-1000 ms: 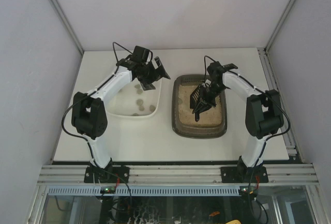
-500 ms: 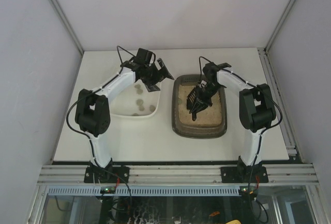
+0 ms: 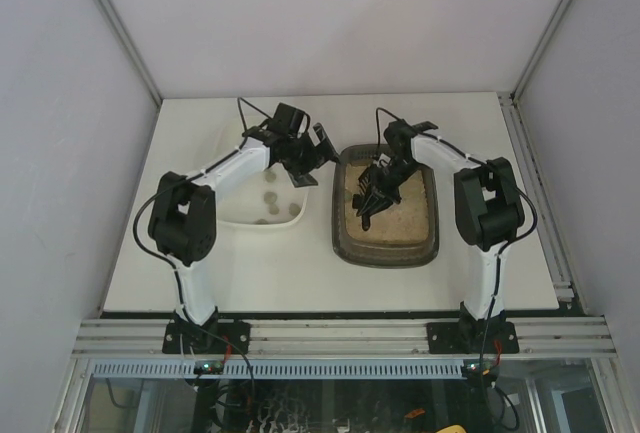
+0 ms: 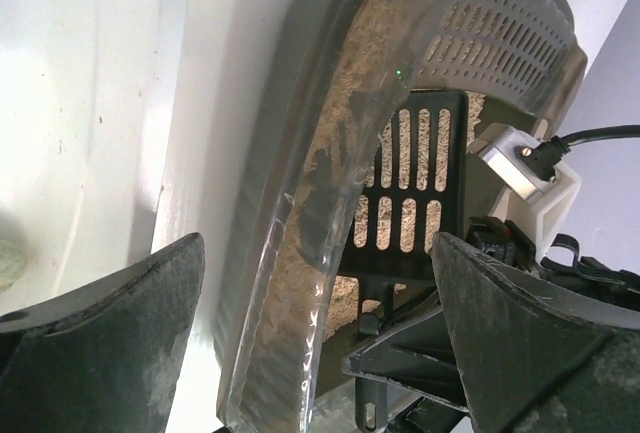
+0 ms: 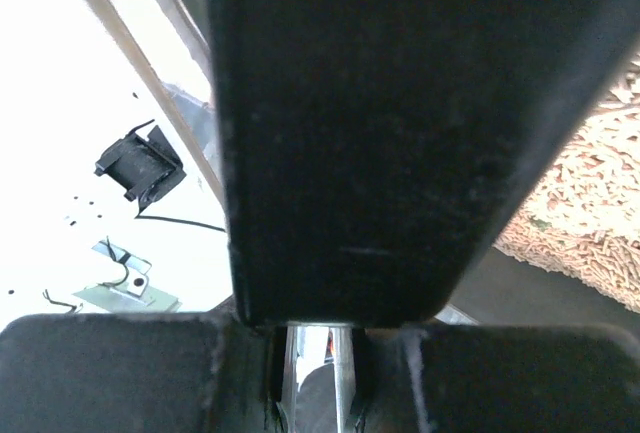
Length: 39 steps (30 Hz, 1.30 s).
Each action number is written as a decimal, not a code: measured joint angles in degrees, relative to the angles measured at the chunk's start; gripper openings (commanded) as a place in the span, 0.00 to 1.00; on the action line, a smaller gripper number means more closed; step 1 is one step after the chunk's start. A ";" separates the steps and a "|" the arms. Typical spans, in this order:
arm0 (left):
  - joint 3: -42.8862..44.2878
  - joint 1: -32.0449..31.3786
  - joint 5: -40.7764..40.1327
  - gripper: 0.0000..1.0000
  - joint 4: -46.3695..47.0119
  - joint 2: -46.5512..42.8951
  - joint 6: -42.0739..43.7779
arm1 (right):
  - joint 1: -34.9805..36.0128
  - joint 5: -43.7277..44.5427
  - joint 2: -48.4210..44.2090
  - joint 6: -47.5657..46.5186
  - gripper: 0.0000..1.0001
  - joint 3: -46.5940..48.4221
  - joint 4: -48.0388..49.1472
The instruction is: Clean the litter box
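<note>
The dark grey-brown litter box (image 3: 388,248) with beige litter (image 3: 400,215) sits right of centre. My right gripper (image 3: 398,165) is shut on a black slotted scoop (image 3: 372,191) whose blade rests in the litter near the box's left side. In the right wrist view the scoop's handle (image 5: 400,133) fills the frame between my shut fingers (image 5: 150,373), with litter (image 5: 590,183) at the right. My left gripper (image 3: 318,150) is open at the box's far left corner. In the left wrist view its fingers (image 4: 100,353) stand on either side of the box's wall (image 4: 290,253), and the scoop (image 4: 410,203) shows behind it.
A white plastic tray (image 3: 232,215) lies left of the litter box and holds several grey lumps (image 3: 268,196). The white tabletop (image 3: 300,273) runs to an aluminium rail (image 3: 340,335) at the near edge. Grey walls close in the sides and back.
My left gripper has moved right, from above the white tray to the litter box's far left corner. My right gripper has carried the scoop left and a little farther back in the litter.
</note>
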 measured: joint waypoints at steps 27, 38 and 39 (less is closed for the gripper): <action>-6.16 -4.61 -0.52 0.98 6.78 0.17 -4.83 | -1.03 -15.72 0.04 1.68 0.00 -10.19 16.65; -6.16 -4.61 -0.52 0.98 6.71 0.17 -4.76 | -4.04 -20.44 -5.73 9.97 0.00 -24.20 33.75; -6.16 -4.61 -0.50 0.98 6.71 0.17 -4.76 | -4.50 -20.68 -6.80 10.88 0.00 -26.03 35.08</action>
